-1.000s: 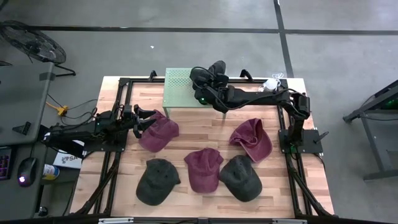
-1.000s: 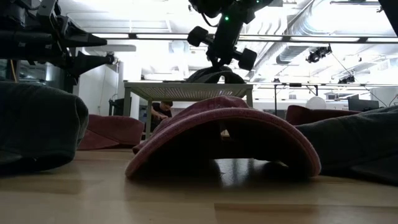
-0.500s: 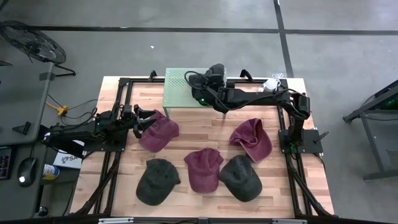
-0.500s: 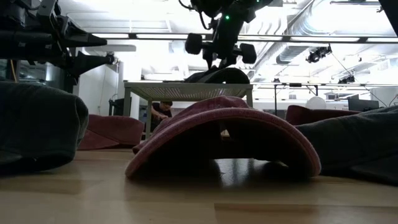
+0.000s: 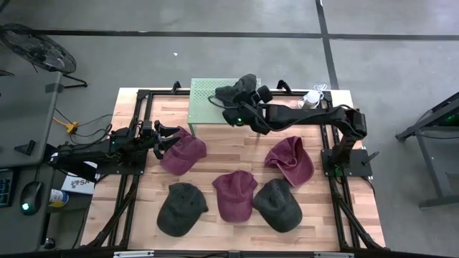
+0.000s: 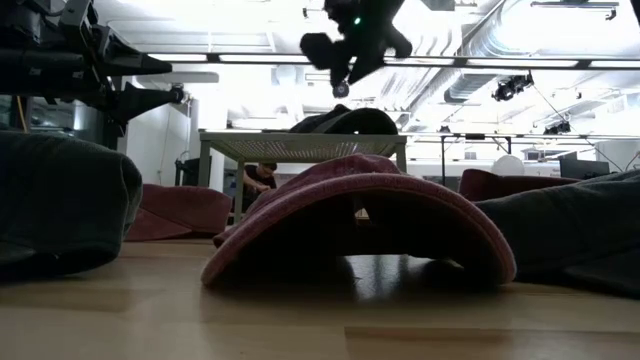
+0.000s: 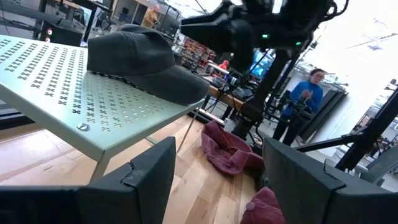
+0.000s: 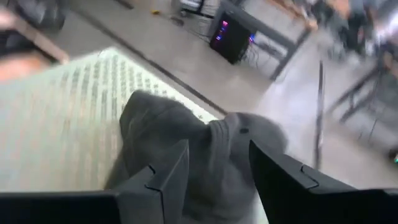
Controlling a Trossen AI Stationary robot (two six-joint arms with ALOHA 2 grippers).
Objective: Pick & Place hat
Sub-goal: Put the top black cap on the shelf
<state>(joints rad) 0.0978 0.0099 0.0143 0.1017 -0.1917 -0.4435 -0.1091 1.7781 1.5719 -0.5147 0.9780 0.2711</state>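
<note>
A dark grey cap lies on the pale green perforated stand at the far edge of the wooden surface, near the stand's right end. The right hand hangs just above the stand, over the cap and apart from it; its fingers are partly open and hold nothing, the cap showing between them in the right wrist view. In the low view the right hand is raised clear above the cap. The left hand waits near the left edge of the surface, fingers apart and empty, just beside a maroon cap. Four more caps lie on the surface: a maroon one toward the right edge, a maroon one in the middle near the front, and two dark caps along the front edge.
</note>
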